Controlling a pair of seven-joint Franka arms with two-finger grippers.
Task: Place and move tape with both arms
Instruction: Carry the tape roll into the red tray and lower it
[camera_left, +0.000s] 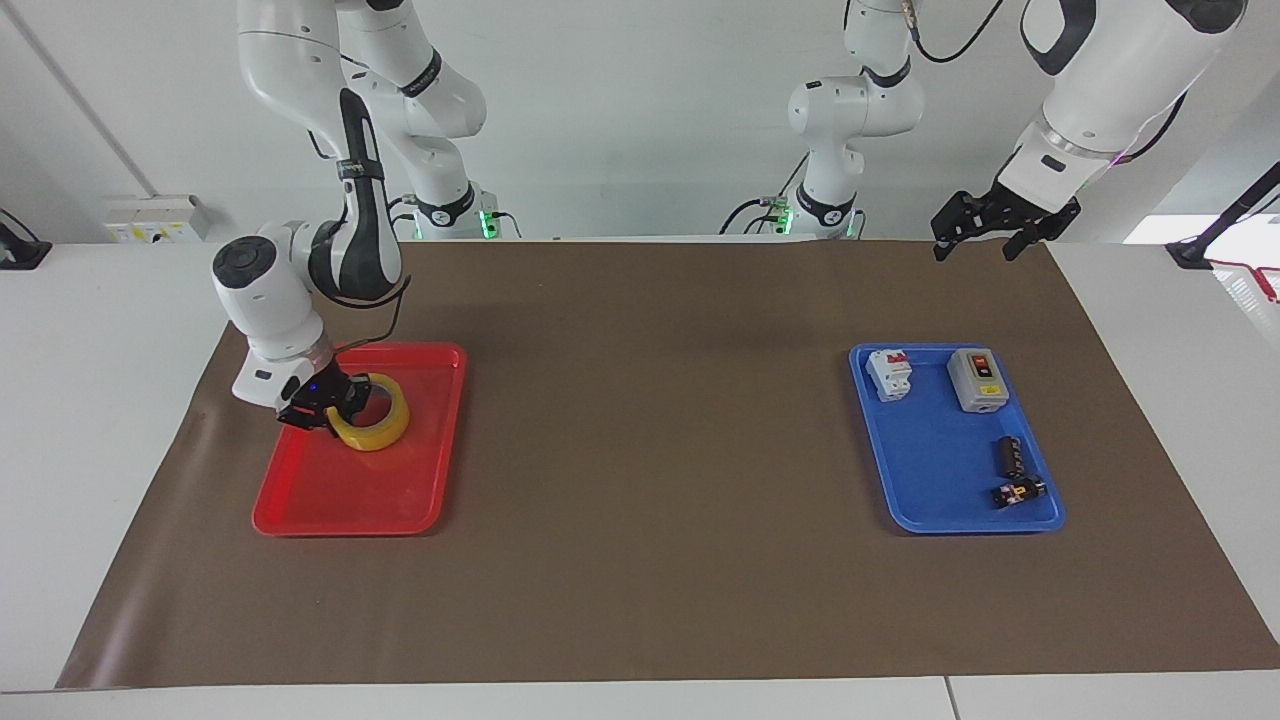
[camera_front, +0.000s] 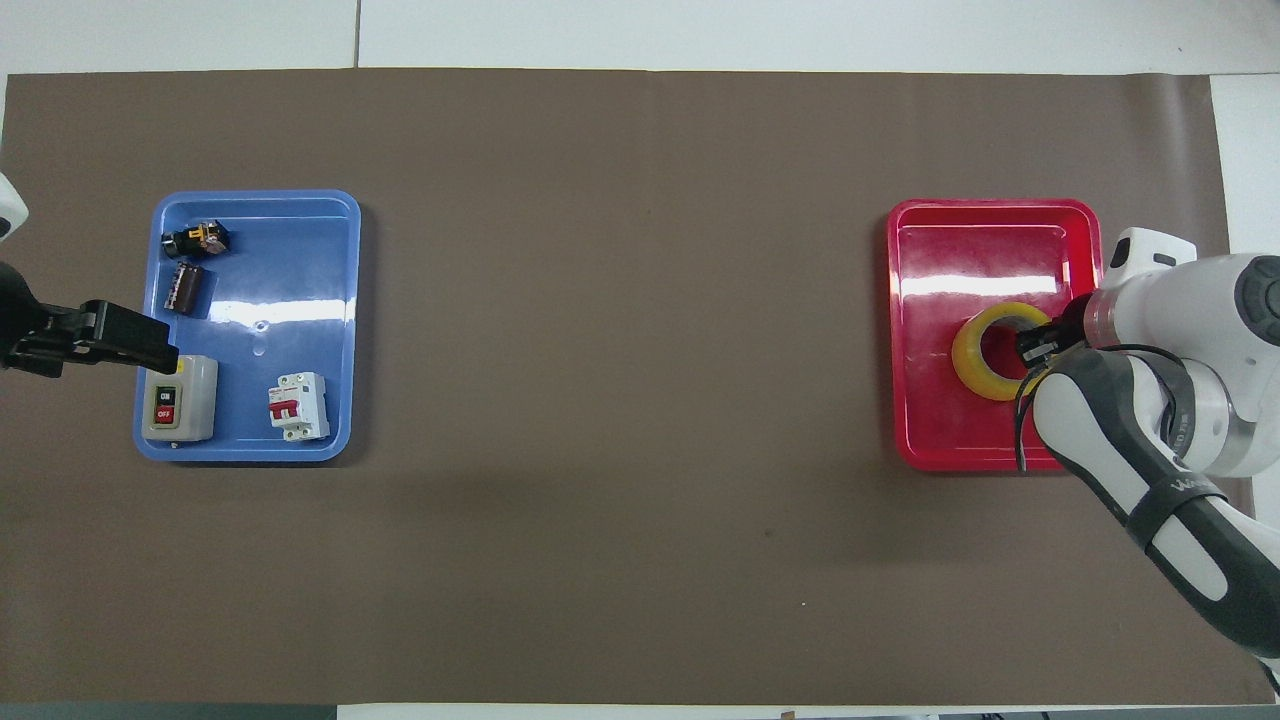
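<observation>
Now, brown mat (camera_left: 640, 560) spans table; red tray (camera_left: 300, 510) toward right arm's end, blue tray (camera_left: 930, 500) toward left arm's. Right gripper (camera_left: 322, 408) clamped on tape (camera_left: 385, 428) rim, roll tilted, low over red tray. Best: lower until roll sits flat, release, lift straight up. Left gripper (camera_left: 985, 232) waits over mat edge, fingers apart.

Robotics lab, white robot arms (camera_left: 1110, 70), brown-papered table (camera_left: 660, 480), bare walls

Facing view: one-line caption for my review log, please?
Right hand grips the tape over the red tray; left hand waits near the blue tray.
</observation>
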